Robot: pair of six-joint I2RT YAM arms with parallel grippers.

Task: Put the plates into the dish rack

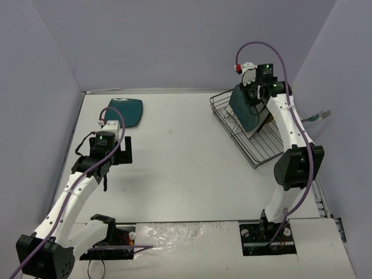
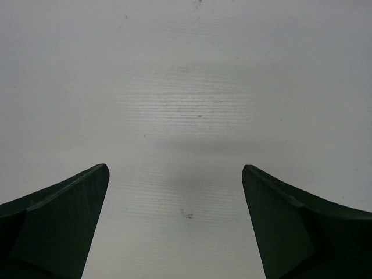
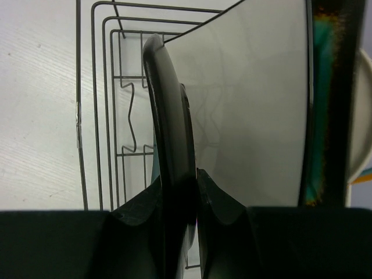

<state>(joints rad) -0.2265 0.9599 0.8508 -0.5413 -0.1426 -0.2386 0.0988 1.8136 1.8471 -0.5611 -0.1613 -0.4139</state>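
- Dark teal plate (image 1: 243, 107) stands on edge over the rack (image 1: 263, 150), at the far right of the counter (image 1: 186, 168). It is not yet seated as far as I can tell.
- The right claw (image 3: 181, 183) pinches it by the rim only. Glazed ware held on so small a bite could swing or slip if the wrist tilts or jolts.
- A pale plate (image 3: 250, 116) stands just beside it in the rack. Going down at a slant would likely knock rim against face and chip one.
- Past that stand a brown-rimmed plate (image 3: 318, 87) and a cream plate (image 3: 361, 116), so a fall that way could topple the row.
- The wavy dividers are half hidden behind the plate in the wrist view. If the bottom edge lands on a crest and not in a dip, the plate would likely roll or lean once let go.
- Pressing down hard could shove the wire rack across the counter.
- A second plate (image 1: 125, 110) lies flat at the far left, well apart from the rack.
- The left claw (image 2: 175, 168) is spread wide over bare counter and holds nothing.
- No brand, label or writing can be read in any view.
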